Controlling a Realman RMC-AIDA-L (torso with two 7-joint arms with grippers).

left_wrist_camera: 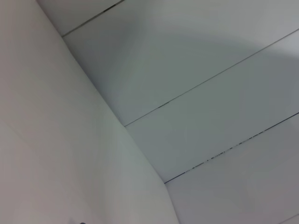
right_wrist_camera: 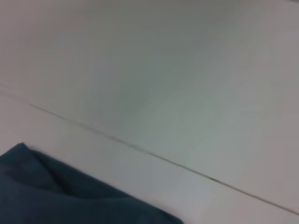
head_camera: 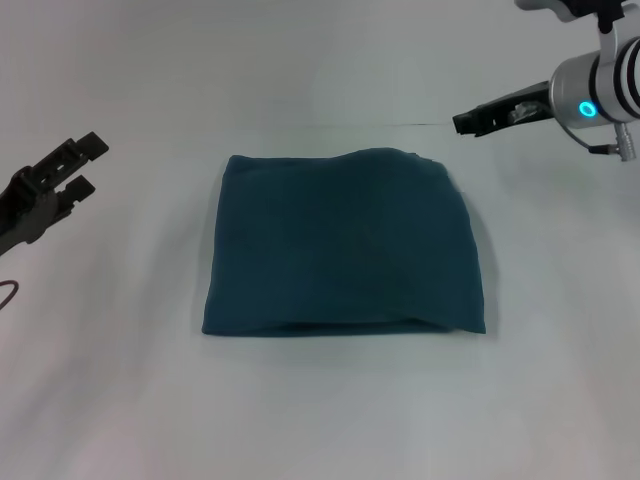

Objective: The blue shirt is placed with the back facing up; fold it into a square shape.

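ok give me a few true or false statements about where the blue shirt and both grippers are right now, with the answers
1. The blue shirt lies folded into a roughly square shape on the white table. True.
2. The left gripper is clamped on the shirt's edge. False: it hangs open off to the shirt's left, apart from the cloth.
3. The right gripper is beyond the shirt's far right corner, not touching it. True.
4. The shirt's sleeves are spread out flat to both sides. False: no sleeve sticks out; only a compact folded block shows.
5. A corner of the shirt shows in the right wrist view. True: dark cloth fills one corner of it.
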